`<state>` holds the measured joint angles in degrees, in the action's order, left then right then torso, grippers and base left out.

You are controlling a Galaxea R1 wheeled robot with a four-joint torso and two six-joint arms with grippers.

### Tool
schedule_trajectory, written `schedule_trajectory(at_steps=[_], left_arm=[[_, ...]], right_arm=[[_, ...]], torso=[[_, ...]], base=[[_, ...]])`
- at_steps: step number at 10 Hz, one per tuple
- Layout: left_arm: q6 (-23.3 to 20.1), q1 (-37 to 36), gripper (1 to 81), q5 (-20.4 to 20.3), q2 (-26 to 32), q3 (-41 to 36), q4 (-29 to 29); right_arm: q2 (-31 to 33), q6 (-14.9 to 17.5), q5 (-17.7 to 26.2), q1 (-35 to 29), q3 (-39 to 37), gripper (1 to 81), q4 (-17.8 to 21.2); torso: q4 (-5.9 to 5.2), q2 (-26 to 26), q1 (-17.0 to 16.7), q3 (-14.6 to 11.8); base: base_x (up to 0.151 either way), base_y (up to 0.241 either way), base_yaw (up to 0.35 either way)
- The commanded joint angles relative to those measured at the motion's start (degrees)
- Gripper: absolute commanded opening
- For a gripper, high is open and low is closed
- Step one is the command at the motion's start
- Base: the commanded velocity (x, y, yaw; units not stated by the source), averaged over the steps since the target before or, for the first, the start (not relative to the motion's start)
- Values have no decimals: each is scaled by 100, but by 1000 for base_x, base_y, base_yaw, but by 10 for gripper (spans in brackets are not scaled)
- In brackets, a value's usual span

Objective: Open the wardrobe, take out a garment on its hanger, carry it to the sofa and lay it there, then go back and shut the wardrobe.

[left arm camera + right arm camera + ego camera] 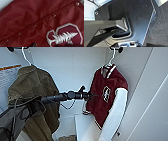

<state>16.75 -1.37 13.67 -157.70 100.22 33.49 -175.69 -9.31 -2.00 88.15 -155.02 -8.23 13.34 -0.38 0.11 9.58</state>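
Note:
The wardrobe (72,69) stands open, its white inside wall ahead of me and a white door (150,97) at the right. The garment (102,97), a maroon jacket with white sleeves and a white chest emblem, hangs on the right from a thin white hanger (111,58). My left arm reaches in from the left, and my left gripper (88,95) is at the jacket's front edge at chest height. In the left wrist view the maroon cloth (31,15) is very close, with a row of snaps (53,15) and the emblem (65,36).
An olive-brown jacket (32,92) hangs at the left on its own hanger (25,55), right behind my left arm. A white box (83,124) sits low in the wardrobe under the maroon jacket. The right wrist view looks down on grey carpet (161,25) beside my base.

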Motion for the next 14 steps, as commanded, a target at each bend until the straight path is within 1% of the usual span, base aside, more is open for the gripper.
schedule_trajectory(at_steps=[1, 2, 6, 11, 14], left_arm=[[364, -1554, 811, -4, -131, 253, 149], [470, -1739, 811, 5, -184, 332, 193], [505, -2311, 811, 13, -359, 621, 561], [584, -2890, 811, -13, -597, 1061, 1599], [619, -3093, 811, -101, -877, 1473, 1863]], right_arm=[[-4, -9, 314, -109, 8, 811, 93], [-4, -9, 314, -117, 8, 811, 93], [-12, -9, 305, -109, -1, 811, 93], [-12, -9, 305, -117, -1, 811, 93], [-12, -9, 305, -117, -1, 811, 146]], torso=[[0, 0, 0, 0], [0, 0, 0, 0], [0, 2, 2, 2], [0, 6, 5, 5], [0, 6, 7, 5]], base=[[0, 0, 0], [0, 0, 0], [0, 0, 0], [0, 0, 0], [0, 0, 0]])
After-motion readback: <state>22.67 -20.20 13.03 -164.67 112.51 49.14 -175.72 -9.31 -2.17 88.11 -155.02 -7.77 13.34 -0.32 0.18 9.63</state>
